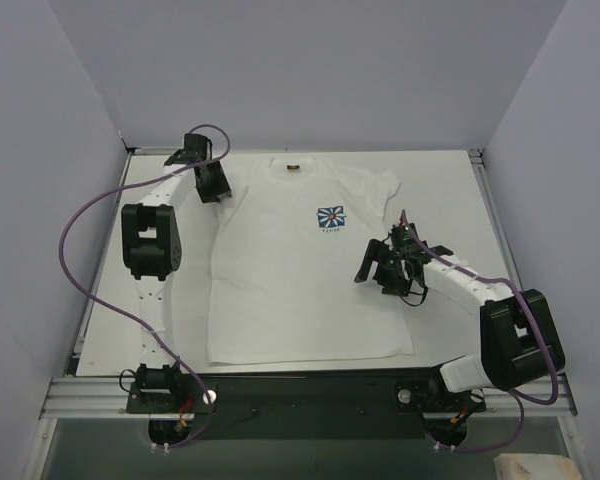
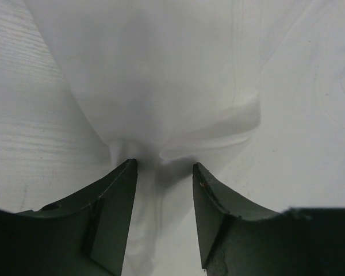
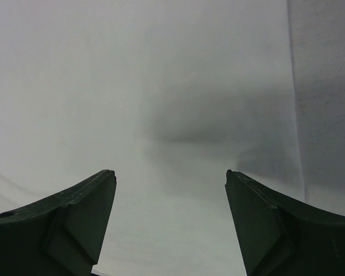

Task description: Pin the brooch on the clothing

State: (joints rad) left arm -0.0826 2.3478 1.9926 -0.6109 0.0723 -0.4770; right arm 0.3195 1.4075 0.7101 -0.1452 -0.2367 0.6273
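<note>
White T-shirt (image 1: 300,290) lies flat on the table (image 1: 450,200), centre of the top view, neck toward top of frame. Its blue daisy print (image 1: 330,217) sits just right of centre on the chest. A tiny dark-brown spot w/ a hint of orange shows at the neckline, top centre, well apart from both grippers. It's too small to tell what it is.

Upper left of the frame, the left gripper (image 1: 212,186) is down at the shirt's sleeve on that side. In the left wrist view its fingers (image 2: 112,207) are partway apart w/ a raised pucker of fabric (image 2: 161,152) betw. the tips. A gap shows on each side of the pucker, so it doesn't look clamped. Wood-grain tabletop is at the left of that frame.

Right of centre, the right gripper (image 1: 385,275) is over the shirt's edge, below the other sleeve. In the right wrist view its fingers (image 3: 75,218) are wide apart, only flat white cloth betw. them, w/ a soft shadow mid-frame.
</note>
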